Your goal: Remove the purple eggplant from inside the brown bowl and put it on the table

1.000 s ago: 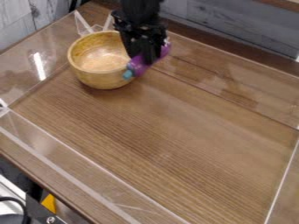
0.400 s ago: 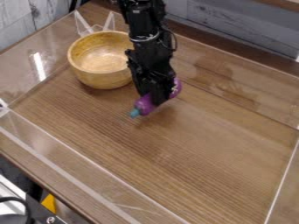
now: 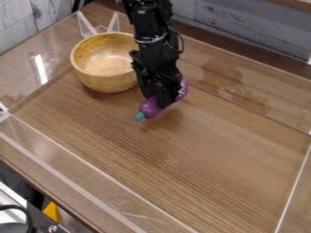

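Since a second ago the gripper has carried the purple eggplant away from the rim of the brown bowl and down toward the table; over the last fraction of that second nothing has shifted, and the arm stands in the same spot.

Now the gripper points straight down with its jaws clenched on the eggplant, which pokes out below and slightly to the side of the fingertips, its small teal stem tip nearest the wood. Whether the toy already touches the tabletop I cannot tell, though it hangs very low (low enough that a release would hardly let it roll). That low, vertical hold makes sense: lowering before letting go keeps a smooth, rounded toy from bouncing or skidding off.

Behind and to one side of the gripper sits the bowl, empty and well apart from the jaws, so the drop spot leaves clear room. By my judgement the lift-out is done and the placing is nearly finished; what remains is opening the jaws and rising clear without nudging the eggplant.
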### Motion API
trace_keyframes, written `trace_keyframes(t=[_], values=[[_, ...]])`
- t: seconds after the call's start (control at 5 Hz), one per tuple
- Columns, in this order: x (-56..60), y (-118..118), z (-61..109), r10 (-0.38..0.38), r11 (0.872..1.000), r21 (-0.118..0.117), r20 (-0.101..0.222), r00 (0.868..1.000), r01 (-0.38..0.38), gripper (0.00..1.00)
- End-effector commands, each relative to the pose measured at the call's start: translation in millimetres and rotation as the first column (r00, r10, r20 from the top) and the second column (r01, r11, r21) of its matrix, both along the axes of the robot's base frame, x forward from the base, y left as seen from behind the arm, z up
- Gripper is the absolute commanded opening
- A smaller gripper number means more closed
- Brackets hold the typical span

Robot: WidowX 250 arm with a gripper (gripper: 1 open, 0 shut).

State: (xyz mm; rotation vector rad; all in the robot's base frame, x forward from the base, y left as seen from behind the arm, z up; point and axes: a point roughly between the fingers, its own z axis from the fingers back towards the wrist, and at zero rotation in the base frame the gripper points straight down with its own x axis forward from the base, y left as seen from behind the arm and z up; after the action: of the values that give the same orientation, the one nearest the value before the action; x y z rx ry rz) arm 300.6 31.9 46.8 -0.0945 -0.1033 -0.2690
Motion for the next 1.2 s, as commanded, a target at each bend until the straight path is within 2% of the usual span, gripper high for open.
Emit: trace_keyframes(t=[0.0,0.4,0.8,1.0], values=[[6.5,-5,7.8,0.027,0.999,0.019,0.055,0.998,-0.028,0.0],[16.6,-19,-7.5,-0.072,0.997,0.024,0.052,0.996,0.07,0.0],[28.2,-29,-9.4,-0.183,0.983,0.033,0.048,0.982,0.182,0.0],[26.5,-21,-7.5,-0.158,0.987,0.036,0.044,0.986,0.156,0.0]])
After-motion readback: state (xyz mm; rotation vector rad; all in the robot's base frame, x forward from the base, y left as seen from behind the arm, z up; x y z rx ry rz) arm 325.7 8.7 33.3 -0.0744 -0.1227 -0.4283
